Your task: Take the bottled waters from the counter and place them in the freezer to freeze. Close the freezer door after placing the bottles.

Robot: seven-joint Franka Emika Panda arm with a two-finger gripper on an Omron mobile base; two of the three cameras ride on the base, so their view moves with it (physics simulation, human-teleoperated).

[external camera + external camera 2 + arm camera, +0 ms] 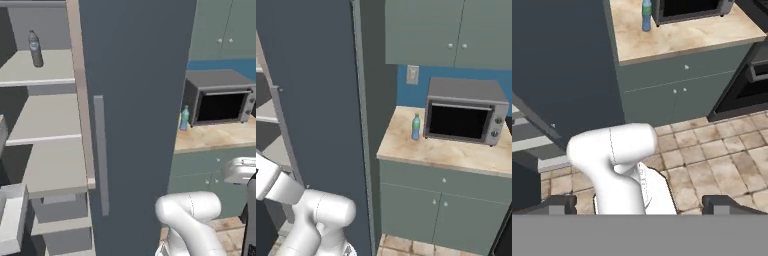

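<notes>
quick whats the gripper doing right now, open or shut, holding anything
Gripper: open, jaws spread wide, nothing between them. It looks down at the floor tiles, away from the blue bottle on the counter.

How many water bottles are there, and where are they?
2. The grey bottle stands on the top freezer shelf. The blue bottle stands on the counter, beside the toaster oven. The open freezer door may hide others.
</notes>
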